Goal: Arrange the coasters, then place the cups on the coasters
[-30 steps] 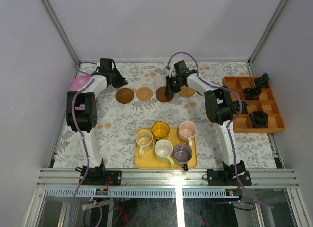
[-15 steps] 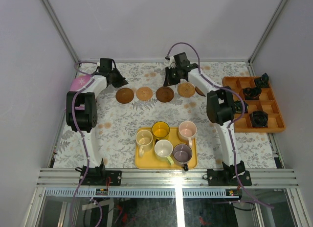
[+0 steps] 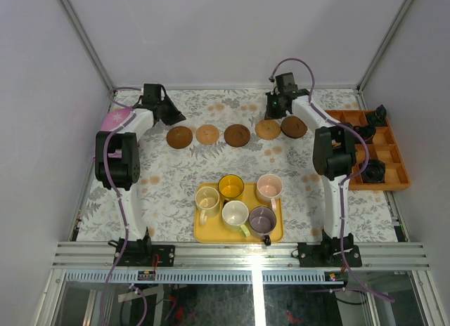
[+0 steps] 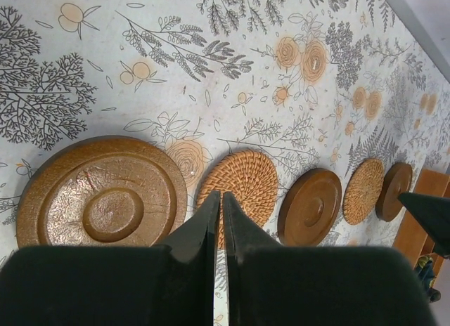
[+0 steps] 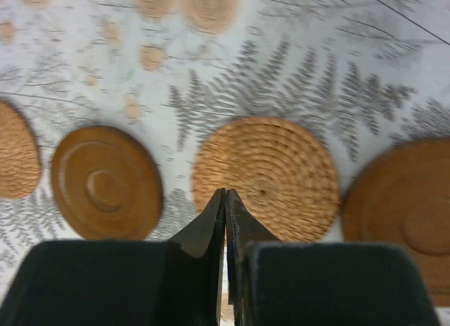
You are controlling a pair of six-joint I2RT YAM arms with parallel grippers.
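Several round coasters lie in a row across the far part of the table: dark [image 3: 179, 137], woven tan [image 3: 207, 134], dark [image 3: 237, 135], woven tan [image 3: 268, 129], dark [image 3: 293, 126]. My left gripper [image 3: 174, 116] hovers shut and empty just behind the row's left end; its tips [image 4: 219, 196] are behind the dark coaster there. The right gripper [image 3: 274, 109] is shut and empty, tips [image 5: 225, 192] over a woven coaster [image 5: 267, 177]. Several cups stand on the yellow tray [image 3: 202, 232]: cream [image 3: 207, 198], yellow [image 3: 230, 186], pink [image 3: 268, 187], pale [image 3: 235, 213], purple-grey [image 3: 261, 218].
An orange compartment tray [image 3: 351, 180] with black objects sits along the right edge, close to the right arm. A pink object [image 3: 116, 119] lies at the far left beside the left arm. White walls close the table at the back and sides.
The right gripper has swung right from the middle dark coaster toward the row's right end. The fifth dark coaster now shows in full there. The left arm has not moved.
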